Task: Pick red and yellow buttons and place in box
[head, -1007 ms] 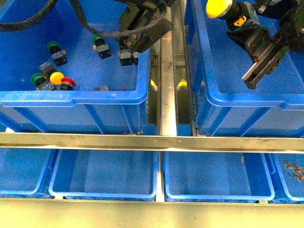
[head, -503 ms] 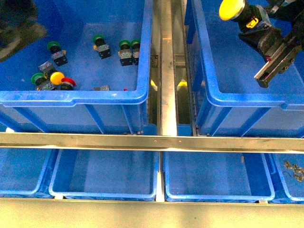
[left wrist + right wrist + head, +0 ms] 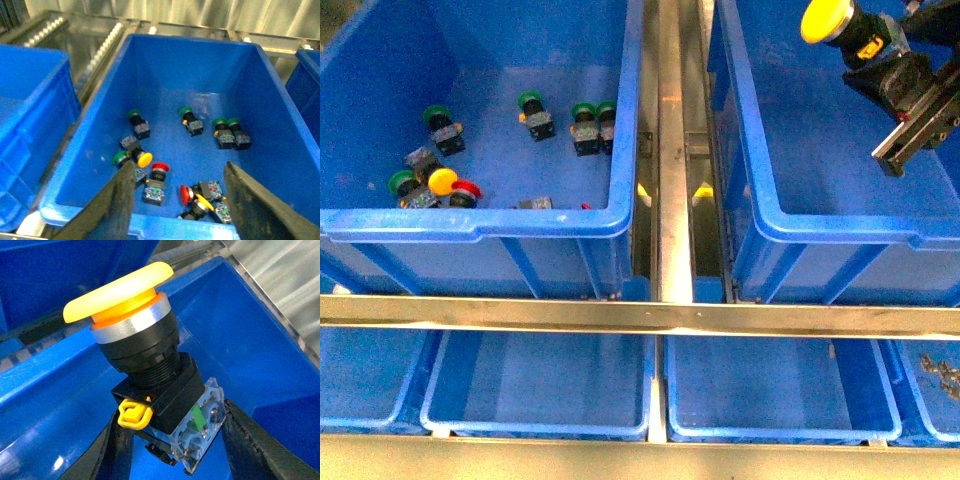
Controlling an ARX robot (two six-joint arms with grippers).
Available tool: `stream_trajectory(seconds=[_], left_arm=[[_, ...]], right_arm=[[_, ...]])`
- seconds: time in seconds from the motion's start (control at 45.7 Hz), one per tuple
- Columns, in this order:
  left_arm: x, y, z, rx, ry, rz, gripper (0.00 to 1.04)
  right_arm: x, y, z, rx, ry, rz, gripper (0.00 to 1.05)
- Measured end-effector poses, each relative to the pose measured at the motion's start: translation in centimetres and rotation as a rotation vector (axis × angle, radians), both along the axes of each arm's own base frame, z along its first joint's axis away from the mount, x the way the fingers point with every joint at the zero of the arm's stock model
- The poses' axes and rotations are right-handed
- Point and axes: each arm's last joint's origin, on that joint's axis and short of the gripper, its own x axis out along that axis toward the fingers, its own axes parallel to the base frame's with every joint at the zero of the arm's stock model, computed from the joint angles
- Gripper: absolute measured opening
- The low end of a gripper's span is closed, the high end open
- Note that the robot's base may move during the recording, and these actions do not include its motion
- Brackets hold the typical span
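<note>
Right bin (image 3: 750,215), landmark: target box, floor in view bare.
Left bin (image 3: 470,222), across metal rail (image 3: 672,150) from right bin: left arm gone from front view since a second ago; its contents now uncovered.
Right gripper (image 3: 880,55), above right bin's far right part: drifted further right and up, jaws clamped on yellow button (image 3: 145,360), cap up. Release likely next.
Left gripper (image 3: 177,200), over left bin: jaws wide apart, empty.
Red buttons (image 3: 160,172), small yellow button (image 3: 144,159): left bin, near wall, among green ones – still to pick.

Buttons (image 3: 440,180) in left bin (image 3: 470,222) — box (image 3: 840,228) right
</note>
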Motion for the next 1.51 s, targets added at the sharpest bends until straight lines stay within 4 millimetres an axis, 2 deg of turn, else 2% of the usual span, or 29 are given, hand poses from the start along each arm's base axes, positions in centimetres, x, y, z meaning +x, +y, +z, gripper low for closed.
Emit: stream_trajectory(seconds=[0.131, 0.219, 0.438, 1.379, 1.51], left_arm=[[-1.8, 0.9, 0.1, 0.057, -0.01, 0.006, 0.24], [-3.2, 1.3, 0.1, 0.068, -0.01, 0.006, 0.02], [-5.1, 2.6, 0.1, 0.074, -0.007, 0.008, 0.02], [-9.5, 2.6, 1.2, 0.077, -0.046, -0.003, 0.02], [-9.8, 2.6, 1.2, 0.078, -0.044, -0.001, 0.02]], right_arm=[[-0.2, 0.0, 0.6, -0.003, 0.004, -0.017, 0.42], [-0.4, 0.2, 1.2, -0.002, -0.006, -0.014, 0.42], [-0.5, -0.1, 1.4, -0.006, 0.002, -0.045, 0.42], [-0.4, -0.3, 2.1, 0.021, -0.034, -0.1, 0.42], [-0.5, 0.3, 2.1, 0.029, -0.035, -0.079, 0.42]])
